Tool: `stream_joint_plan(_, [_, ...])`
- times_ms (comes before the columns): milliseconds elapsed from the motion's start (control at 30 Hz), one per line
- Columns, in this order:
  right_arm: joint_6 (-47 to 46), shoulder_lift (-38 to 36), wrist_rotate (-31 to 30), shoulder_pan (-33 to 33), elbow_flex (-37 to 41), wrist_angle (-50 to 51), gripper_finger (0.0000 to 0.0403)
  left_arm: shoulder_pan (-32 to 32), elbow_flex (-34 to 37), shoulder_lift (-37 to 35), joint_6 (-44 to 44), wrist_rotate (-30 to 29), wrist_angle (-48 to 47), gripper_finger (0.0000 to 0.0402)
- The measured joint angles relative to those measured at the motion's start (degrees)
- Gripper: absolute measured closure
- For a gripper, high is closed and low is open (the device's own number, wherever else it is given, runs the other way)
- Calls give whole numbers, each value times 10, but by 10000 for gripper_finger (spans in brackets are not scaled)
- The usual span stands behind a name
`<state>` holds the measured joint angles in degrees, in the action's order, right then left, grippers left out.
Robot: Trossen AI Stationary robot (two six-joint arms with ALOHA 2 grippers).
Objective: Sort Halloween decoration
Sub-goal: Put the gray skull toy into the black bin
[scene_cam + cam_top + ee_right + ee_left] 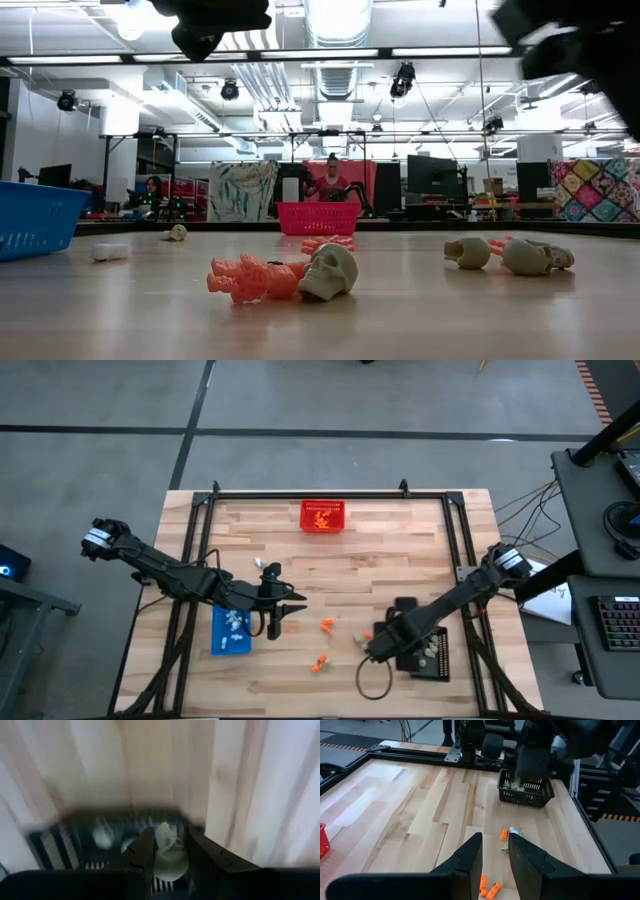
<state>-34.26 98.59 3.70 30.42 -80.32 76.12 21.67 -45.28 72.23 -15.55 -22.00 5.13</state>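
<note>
Tiny orange trinkets (327, 625) (318, 665) lie on the wood between the arms, and also show in the left wrist view (504, 834). In the low view an orange figure (255, 279) lies against a pale skull (331, 271), with two more skulls (535, 257) to the right. White trinkets (236, 622) rest in the blue tray (222, 645). My left gripper (275, 622) (495, 857) hangs open beside that tray, with nothing between its fingers. My right gripper (398, 638) (170, 852) is over the black tray (430, 660) (80, 845), shut on a pale trinket (167, 845). My right gripper pinches a pale rounded trinket (169, 840) between its two fingers (146, 851), coming from above and pointing down. The trinket is lifted clear over the black tray, where other pale pieces (102, 836) lie.
A red mesh basket (323, 516) with orange pieces stands at the far edge. White trinkets (270, 570) lie loose far of my left gripper. A dark cable loop (372, 678) lies near the black tray. Black frame rails (330, 493) border the table.
</note>
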Motion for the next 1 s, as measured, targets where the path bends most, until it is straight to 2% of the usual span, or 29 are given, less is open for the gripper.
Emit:
stream_joint_plan(67, [-23,-8,15,11,12,28,314,0,0,0,0,0,0,325])
stream_joint_plan(200, [-65,-31,27,39,45,21,314,0,0,0,0,0,0,325])
stream_joint_plan(500, [-142,-44,34,99,106,-67,314,0,0,0,0,0,3,325])
stream_joint_plan(600, [-152,-40,7,106,131,-74,314,0,0,0,0,0,5,325])
stream_joint_plan(800, [-153,-40,7,106,181,-110,314,0,0,0,0,0,9,325])
stream_joint_plan(1000, [-150,-40,7,106,190,-112,297,0,0,0,0,0,9,325])
